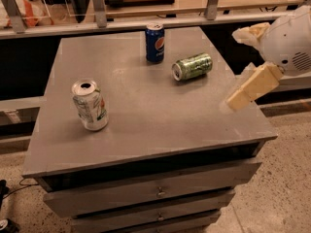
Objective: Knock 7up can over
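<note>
The 7up can (90, 106), silver-white with green lettering and an open silver top, stands upright on the left part of the grey table top (146, 106). My gripper (239, 68) hangs at the right edge of the table, far to the right of the 7up can and not touching it. Its two cream fingers (252, 87) are spread apart with nothing between them, so it is open and empty.
A blue Pepsi can (155, 42) stands upright at the back middle of the table. An all-green can (193, 66) lies on its side to its right, between the gripper and the back. The table has drawers (158, 192) below; a railing and shelf run behind.
</note>
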